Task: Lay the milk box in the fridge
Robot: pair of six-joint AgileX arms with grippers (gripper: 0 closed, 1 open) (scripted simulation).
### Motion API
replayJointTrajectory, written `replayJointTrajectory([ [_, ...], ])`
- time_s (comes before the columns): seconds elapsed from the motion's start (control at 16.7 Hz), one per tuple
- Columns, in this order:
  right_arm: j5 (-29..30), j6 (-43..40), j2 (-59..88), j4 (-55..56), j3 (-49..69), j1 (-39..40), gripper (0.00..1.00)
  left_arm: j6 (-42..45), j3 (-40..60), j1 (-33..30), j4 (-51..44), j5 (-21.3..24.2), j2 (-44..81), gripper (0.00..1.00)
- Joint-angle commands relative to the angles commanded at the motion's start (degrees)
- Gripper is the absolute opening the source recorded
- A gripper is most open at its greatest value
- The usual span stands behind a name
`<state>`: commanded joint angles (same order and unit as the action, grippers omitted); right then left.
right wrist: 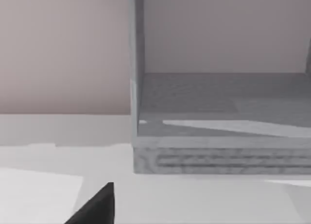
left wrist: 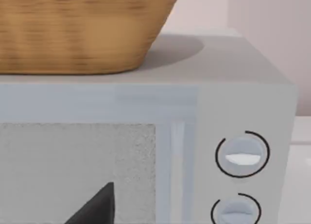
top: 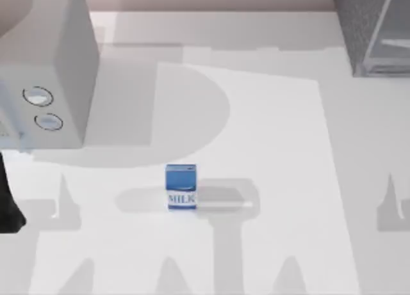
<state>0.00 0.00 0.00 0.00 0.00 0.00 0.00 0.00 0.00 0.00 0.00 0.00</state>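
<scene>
**Milk box sitting upright mid-counter, fridge off in the far right corner**

So the milk box [top: 181,187] is standing upright on the white counter [top: 275,148], roughly in the middle and a bit toward the near edge. It's a small blue carton with a white band across the lower front reading "MILK" in blue letters, and a darker blue top edge. It's standing in a soft shadow from the robot that reaches out to both sides. Nothing is touching it.

The fridge [top: 375,29] is sitting at the far right corner, well apart from the carton: dark grey speckled body with a pale grey frame. In the right wrist view the fridge [right wrist: 218,107] is showing an open-looking interior with a grey floor and a speckled base strip.

Over on the left side a light grey box with two round dials [top: 48,71] is taking up the corner, and the left wrist view is showing a wicker basket [left wrist: 82,29] sitting on top of it.

A dark tip is poking into each wrist view, but I can't tell whether either claw is released or clenched.
</scene>
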Motion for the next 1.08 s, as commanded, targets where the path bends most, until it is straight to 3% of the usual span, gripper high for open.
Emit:
replayJointTrajectory([
  [0.24, 0.8, 0.41, 1.65, 0.58, 0.85, 1.1, 1.0, 0.0, 0.0, 0.0, 0.0, 0.0, 0.0, 1.0],
  [0.48, 5.88, 2.84, 11.55, 3.76, 5.56, 7.03, 1.0, 0.0, 0.0, 0.0, 0.0, 0.0, 0.0, 1.0],
  [1.08, 32.53, 14.73, 62.44, 17.64, 27.75, 34.16, 1.0, 0.0, 0.0, 0.0, 0.0, 0.0, 0.0, 1.0],
])
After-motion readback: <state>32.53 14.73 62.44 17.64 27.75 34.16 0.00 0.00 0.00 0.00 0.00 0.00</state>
